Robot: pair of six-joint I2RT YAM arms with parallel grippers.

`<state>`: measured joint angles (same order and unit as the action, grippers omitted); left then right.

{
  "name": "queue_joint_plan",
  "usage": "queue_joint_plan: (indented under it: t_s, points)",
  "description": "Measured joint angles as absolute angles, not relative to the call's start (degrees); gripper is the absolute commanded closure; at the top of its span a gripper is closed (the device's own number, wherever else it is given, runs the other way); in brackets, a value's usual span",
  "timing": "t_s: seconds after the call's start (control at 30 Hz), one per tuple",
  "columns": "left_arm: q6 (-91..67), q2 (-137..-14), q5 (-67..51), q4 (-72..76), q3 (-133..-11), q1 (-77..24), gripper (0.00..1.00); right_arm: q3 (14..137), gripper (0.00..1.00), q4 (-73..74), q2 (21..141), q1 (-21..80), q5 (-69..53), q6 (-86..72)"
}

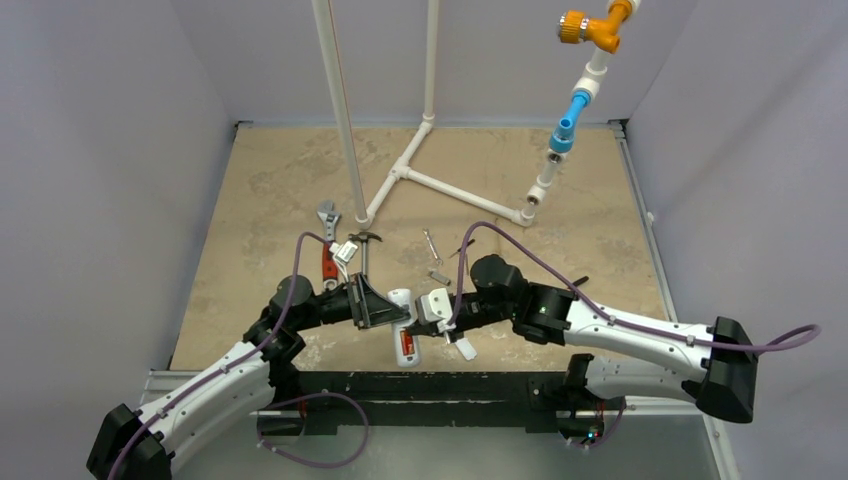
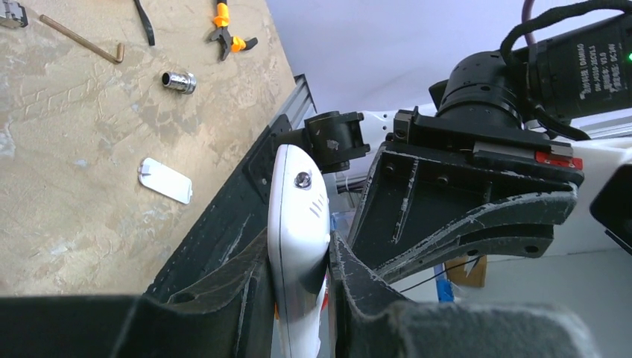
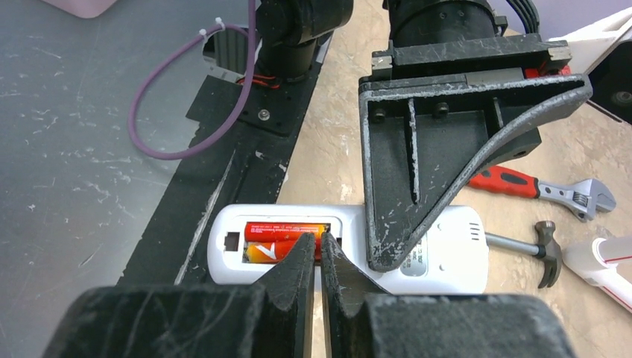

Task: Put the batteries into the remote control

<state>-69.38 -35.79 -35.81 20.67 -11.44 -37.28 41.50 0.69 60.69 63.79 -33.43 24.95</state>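
Seen from above, my two arms meet at about six o'clock on the tabletop (image 1: 250, 190), close to its near edge. My left tool (image 1: 385, 308), reaching in from nine o'clock, is clamped across the remote control (image 3: 447, 261), which it holds back side up, one finger on each broad face. My right tool (image 3: 319, 246), coming from three o'clock, has its jaws drawn almost together with only a thin slit between them. It grips nothing, and its tips rest at the open recess in the remote's back. In my right wrist view that recess lies toward the remote's nine o'clock end, and both batteries (image 3: 283, 227) are inside it, side by side, orange-red. The upper one looks seated flat. The lower one is partly hidden by my fingertips, so I cannot tell whether it is fully pressed home. A small white plate (image 2: 165, 180), which I judge to be the battery cover, lies loose on the tabletop, well apart from the remote. A red-handled wrench (image 3: 574, 195) and a hammer (image 3: 548, 250) lie beyond the remote at about three o'clock. I judge the loading nearly done: what is left is to confirm the lower cell's seating and perhaps to refit the cover.
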Motion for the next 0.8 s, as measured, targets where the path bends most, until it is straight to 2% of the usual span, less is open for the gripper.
queue_joint_plan:
  t_s: [0.67,0.73,0.8]
  points:
    - [-69.3,-36.12,-35.31,18.37,-11.44,-37.56,1.0,46.7,0.97,8.67,64.66,68.73,-24.99,27.59]
    - [-69.3,-36.12,-35.31,18.41,-11.44,-37.58,1.0,45.76,0.96,7.53,64.05,68.73,-25.02,27.27]
    - [-69.3,-36.14,-35.35,18.55,-11.44,-37.58,1.0,44.82,0.9,6.0,63.53,68.73,-25.06,26.76]
